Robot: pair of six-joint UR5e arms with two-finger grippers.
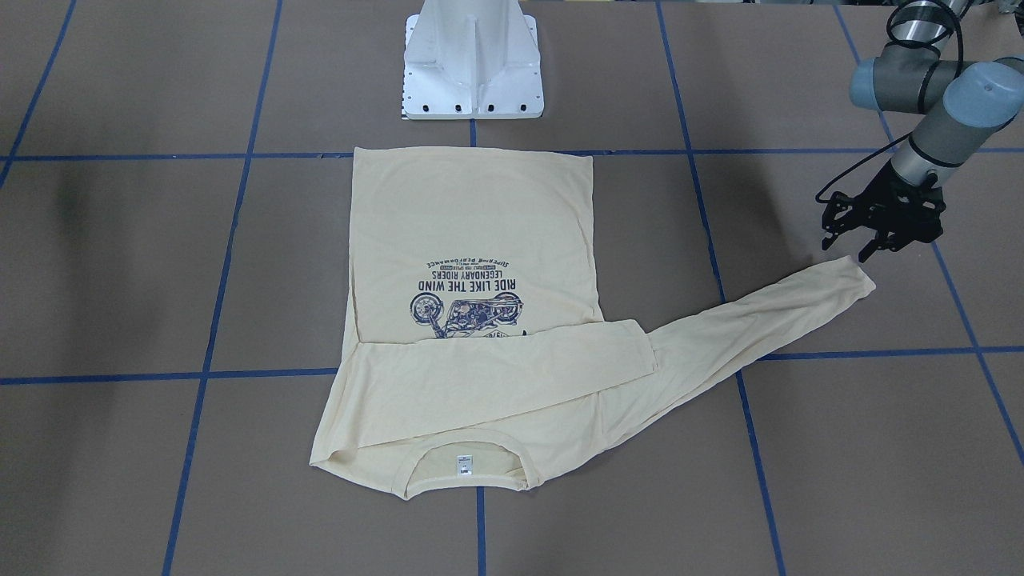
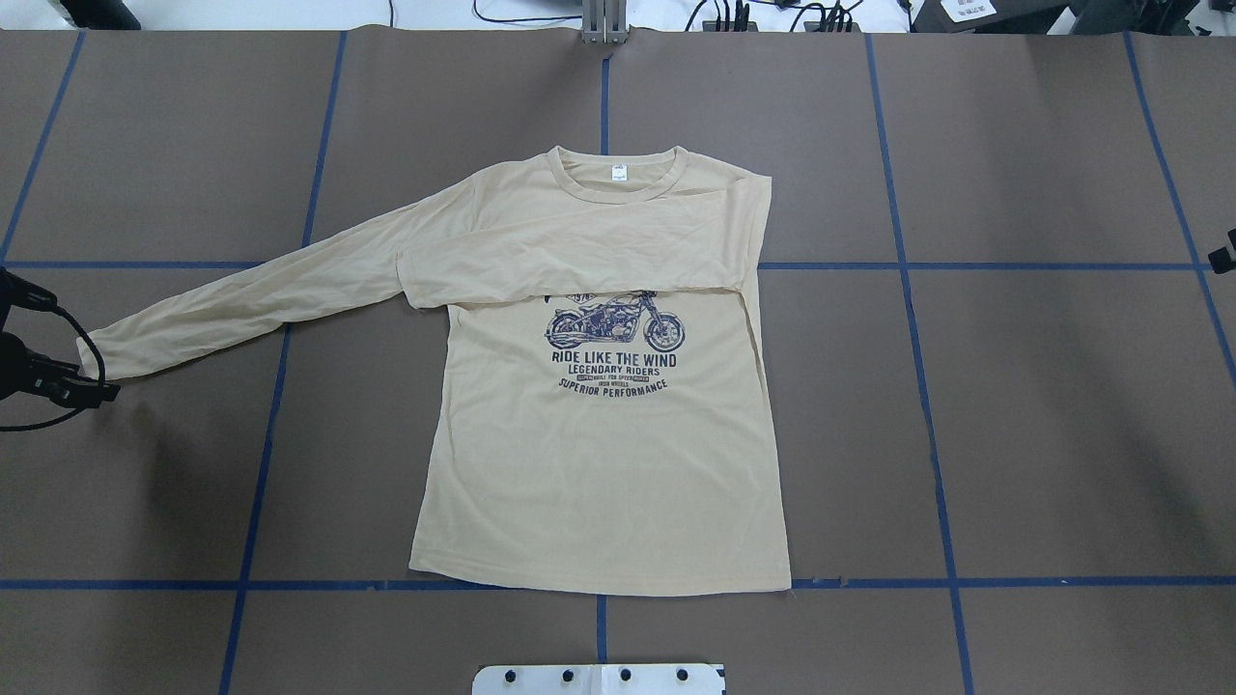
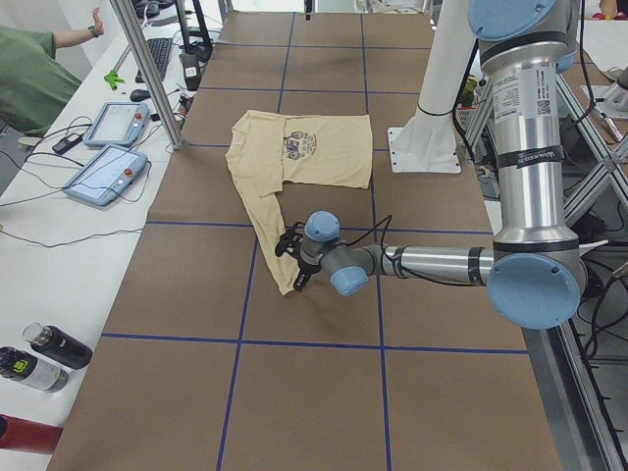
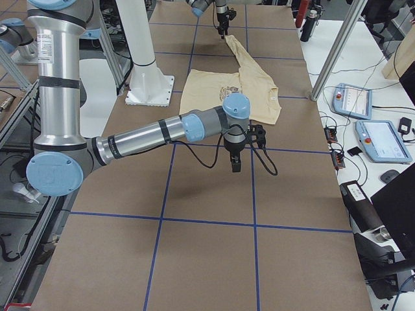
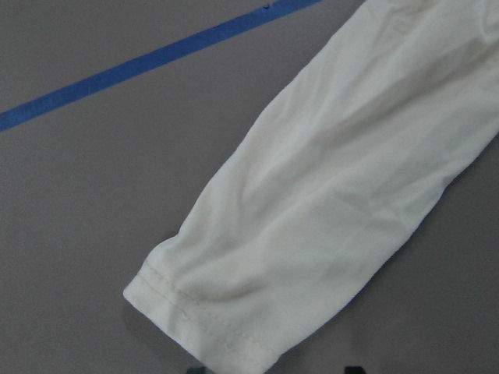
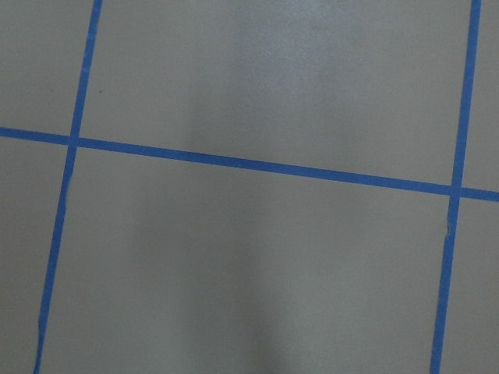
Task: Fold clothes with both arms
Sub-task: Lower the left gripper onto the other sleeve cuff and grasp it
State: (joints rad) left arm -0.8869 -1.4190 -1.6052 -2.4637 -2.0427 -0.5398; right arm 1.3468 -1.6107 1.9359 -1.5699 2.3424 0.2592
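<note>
This is a robotics lab. The long table is covered in brown board marked into squares with blue tape, and a white pedestal with bolt holes stands on it. The left arm and right arm, grey metal with blue caps, reach over it. A white side bench holds control tablets, loose cables and bottles beside a metal frame post. A person in green is at the bench.

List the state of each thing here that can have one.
T-shirt: flat, print side up.
Folded sleeve: laid across the chest.
Other sleeve: stretched out flat.
Left hand: open, beside that sleeve's cuff, gripping nothing.
Right hand: away from the T-shirt; open or shut unclear.
</note>
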